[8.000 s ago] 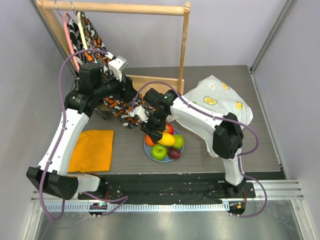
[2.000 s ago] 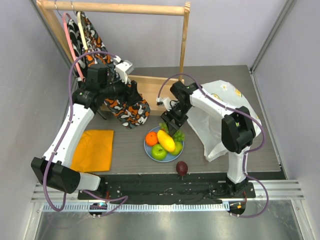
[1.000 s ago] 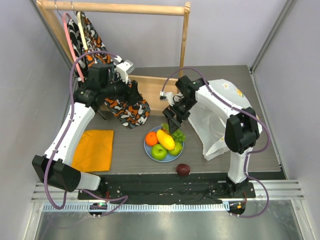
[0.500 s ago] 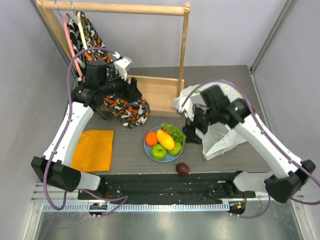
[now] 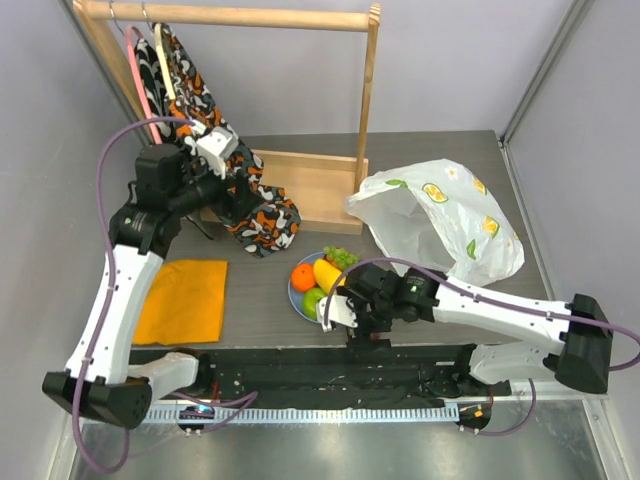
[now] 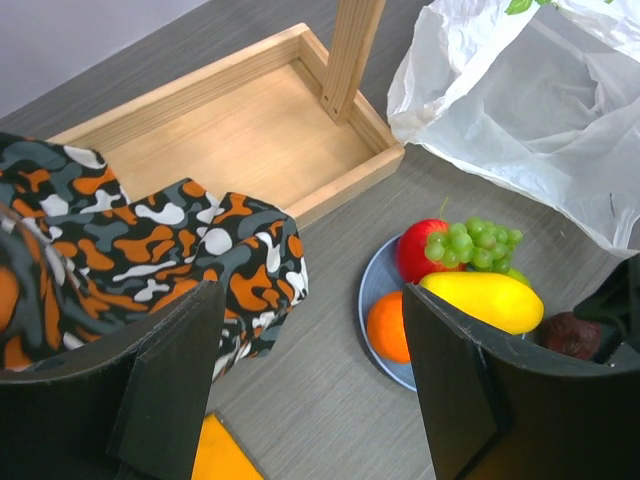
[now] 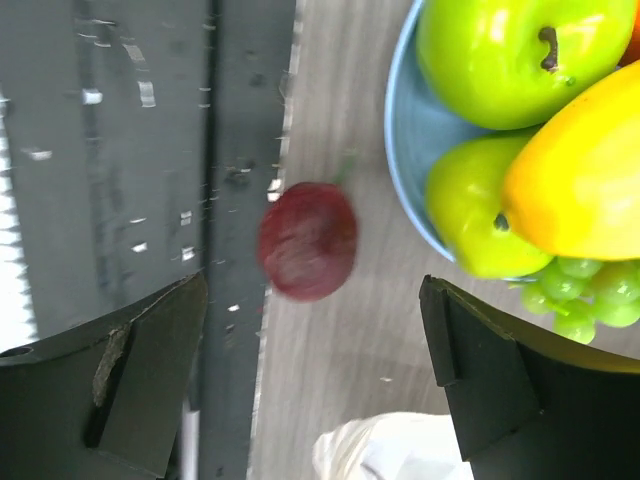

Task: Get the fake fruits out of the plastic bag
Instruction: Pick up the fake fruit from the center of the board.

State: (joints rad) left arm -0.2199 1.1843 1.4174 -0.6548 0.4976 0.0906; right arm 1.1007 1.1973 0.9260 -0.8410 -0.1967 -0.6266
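Note:
The light-blue plate [image 5: 296,300] holds an orange [image 5: 303,273], a yellow mango [image 5: 327,274], green grapes [image 5: 342,258] and a green apple [image 5: 312,298]. The right wrist view shows the green apple [image 7: 510,50], a green pear [image 7: 468,222], the mango [image 7: 580,180] and the plate rim [image 7: 400,130]. A dark purple plum [image 7: 308,240] lies on the table off the plate, by the black rail. My right gripper [image 7: 315,385] is open, above the plum. The white plastic bag [image 5: 440,215] lies at the back right. My left gripper [image 6: 315,400] is open and empty, over the patterned cloth.
A wooden clothes rack with a tray base [image 5: 310,185] stands at the back. A patterned cloth [image 5: 255,215] hangs and drapes at the left. A folded orange cloth [image 5: 185,300] lies front left. A black rail [image 5: 300,365] runs along the near edge.
My right arm has left the bag and swung down low to the near edge, over the plum. The bag now lies spread at the back right. My left arm shifted slightly left.

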